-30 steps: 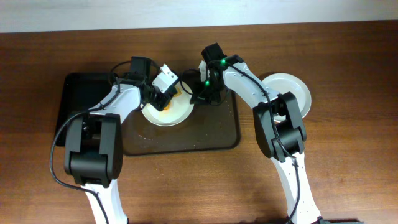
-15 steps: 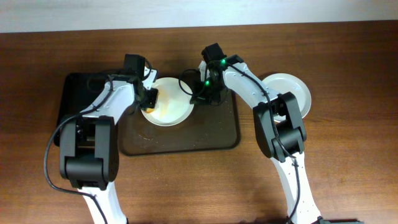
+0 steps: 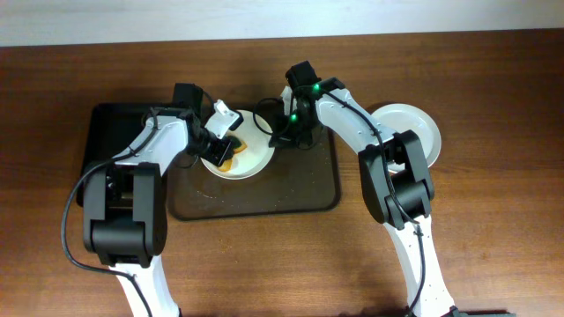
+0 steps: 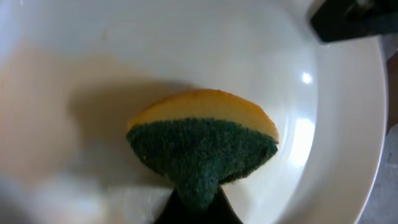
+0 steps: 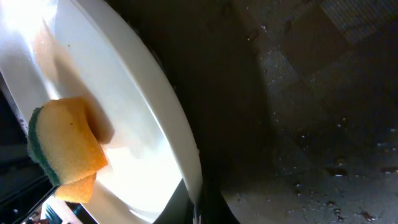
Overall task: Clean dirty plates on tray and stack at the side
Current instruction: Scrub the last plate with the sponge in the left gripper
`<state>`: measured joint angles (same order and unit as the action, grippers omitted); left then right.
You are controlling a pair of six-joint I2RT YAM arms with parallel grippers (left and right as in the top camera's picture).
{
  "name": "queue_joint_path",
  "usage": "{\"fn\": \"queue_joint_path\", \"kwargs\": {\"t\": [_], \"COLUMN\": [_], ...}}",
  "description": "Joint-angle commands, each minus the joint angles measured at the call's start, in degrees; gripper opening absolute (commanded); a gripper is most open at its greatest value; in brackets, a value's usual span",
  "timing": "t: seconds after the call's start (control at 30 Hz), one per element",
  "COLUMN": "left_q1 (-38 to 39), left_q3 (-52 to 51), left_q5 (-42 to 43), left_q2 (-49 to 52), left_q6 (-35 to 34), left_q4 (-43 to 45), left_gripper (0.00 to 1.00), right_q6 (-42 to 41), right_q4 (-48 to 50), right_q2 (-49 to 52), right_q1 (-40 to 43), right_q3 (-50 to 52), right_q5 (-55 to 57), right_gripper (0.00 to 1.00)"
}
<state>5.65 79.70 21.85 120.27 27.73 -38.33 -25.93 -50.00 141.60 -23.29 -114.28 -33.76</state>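
Observation:
A white plate (image 3: pixel 249 151) is held tilted over the dark brown tray (image 3: pixel 291 189). My right gripper (image 3: pixel 275 138) is shut on its right rim; the rim (image 5: pixel 180 155) shows in the right wrist view. My left gripper (image 3: pixel 225 151) is shut on a yellow and green sponge (image 4: pixel 202 140) pressed against the plate's inside (image 4: pixel 186 50). The sponge also shows in the right wrist view (image 5: pixel 65 149). Another white plate (image 3: pixel 407 128) lies on the table to the right of the tray.
A smaller black tray (image 3: pixel 110 141) sits at the left, next to the brown tray. Water drops lie on the brown tray's floor (image 5: pixel 311 124). Bare wooden table (image 3: pixel 291 264) lies in front.
My left gripper swept the sponge to the plate's left edge, then back toward its middle. The right gripper and the plate stayed put.

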Motion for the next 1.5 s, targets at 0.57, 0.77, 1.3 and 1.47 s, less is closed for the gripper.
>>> {"fn": "queue_joint_path", "kwargs": {"t": [0.57,0.77,1.3,1.47], "left_q1": [0.3,0.3,0.3,0.3], "left_q3": [-4.6,-4.5,-3.7,-3.7], "left_q5": [-28.7,-18.7,-0.2,-1.8], "left_q2": [7.3,7.3,7.3,7.3], "left_q6": [-23.0,-25.4,-3.1,-3.1], "left_q4": [10.9,-1.4,0.4,10.4], "left_gripper": [0.0,0.0,0.0,0.0], "right_q6": [0.2,0.2,0.2,0.2], "right_q4": [-0.1,-0.2,-0.3,-0.5], "right_q2": [2.1,2.1,2.1,2.1], "right_q1": [0.1,0.1,0.1,0.1], "right_q3": [-0.3,-0.3,-0.3,-0.3], "right_q5": [-0.1,-0.2,-0.3,-0.3], "right_gripper": [0.04,0.04,0.04,0.04]}}
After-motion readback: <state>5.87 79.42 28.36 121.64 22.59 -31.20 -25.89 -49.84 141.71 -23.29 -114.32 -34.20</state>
